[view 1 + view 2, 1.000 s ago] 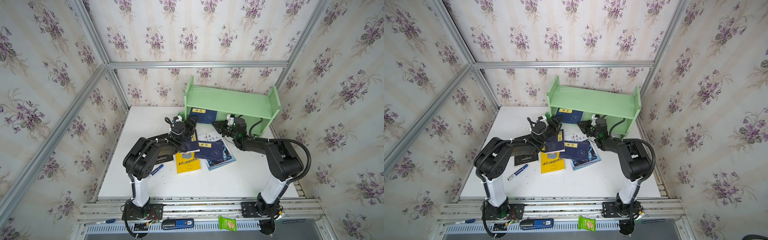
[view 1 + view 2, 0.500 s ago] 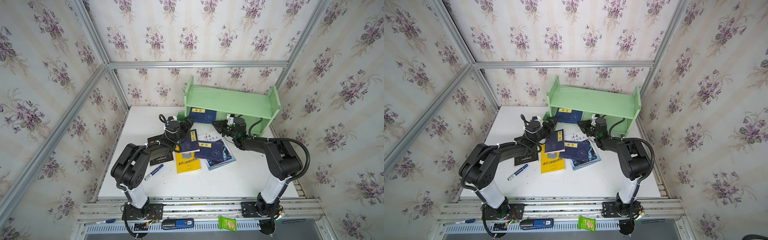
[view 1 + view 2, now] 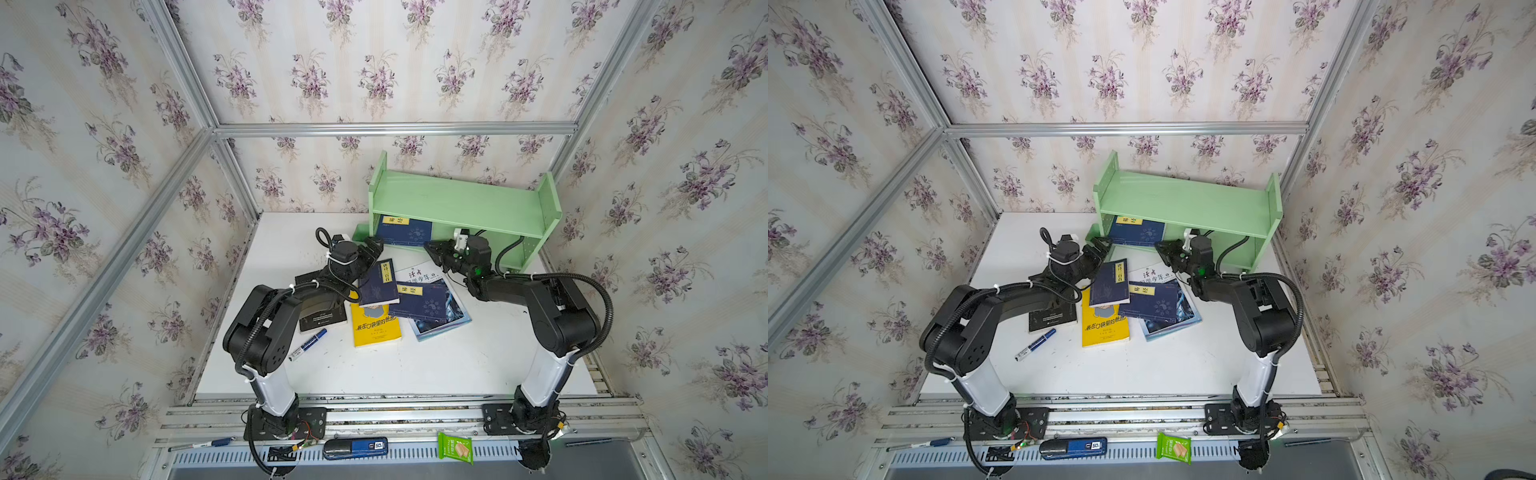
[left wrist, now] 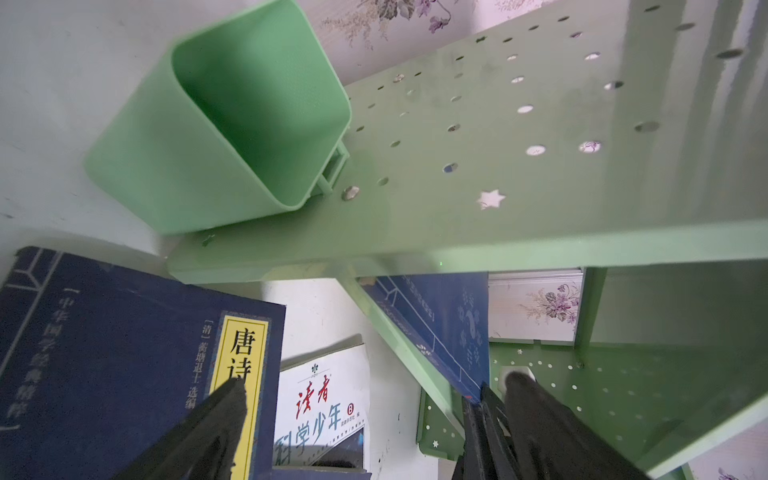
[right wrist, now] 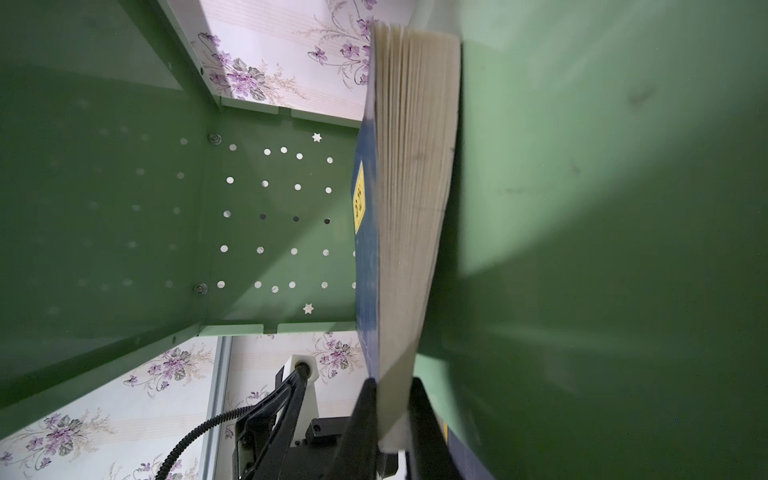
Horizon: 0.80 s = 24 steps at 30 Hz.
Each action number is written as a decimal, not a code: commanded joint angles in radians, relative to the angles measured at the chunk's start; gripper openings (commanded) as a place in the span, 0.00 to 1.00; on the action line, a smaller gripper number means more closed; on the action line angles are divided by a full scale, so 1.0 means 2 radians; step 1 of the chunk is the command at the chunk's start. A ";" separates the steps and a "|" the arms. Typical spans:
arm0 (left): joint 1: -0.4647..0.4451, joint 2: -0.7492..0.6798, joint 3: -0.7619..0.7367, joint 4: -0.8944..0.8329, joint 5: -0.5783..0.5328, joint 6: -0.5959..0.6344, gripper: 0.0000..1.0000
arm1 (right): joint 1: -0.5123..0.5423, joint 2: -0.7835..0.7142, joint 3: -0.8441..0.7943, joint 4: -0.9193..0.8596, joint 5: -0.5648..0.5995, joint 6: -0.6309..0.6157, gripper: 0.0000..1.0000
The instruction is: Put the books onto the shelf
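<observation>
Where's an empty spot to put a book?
The top of the shelf is bare. So is the table in front, between book pile and arm bases, and its back-left corner. Not free: that pile mid-table, and the lower tier's left end, where the right claw grips a navy book.

Enclosure: wallpaper point(image 3: 374, 62) on rear and both side walls, pale cream stripes w/ purple flower sprigs; same pattern in both top views. Frame: aluminium crossbar point(image 3: 395, 128) runs horiz. across rear wall; left upright point(image 3: 178, 62) and right upright point(image 3: 602, 83) meet its ends; slanted rail point(image 3: 124, 249) runs along left wall to the left corner joint. Work surface: white desk point(image 3: 415, 374), matt, lightly scuffed, butted against rear wall. Front edge: aluminium track point(image 3: 395, 409) across full width; slotted vent strip point(image 3: 415, 455) just in front of it. Lighting: even, diffuse; shadows soft.
</observation>
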 commanded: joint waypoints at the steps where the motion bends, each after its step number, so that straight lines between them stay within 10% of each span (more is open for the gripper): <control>1: 0.002 0.008 0.012 0.007 0.006 0.011 0.99 | 0.000 0.001 -0.003 0.018 0.022 -0.005 0.09; 24: 0.001 0.083 0.081 -0.024 -0.017 -0.024 0.99 | 0.000 0.017 -0.004 0.028 0.011 0.000 0.09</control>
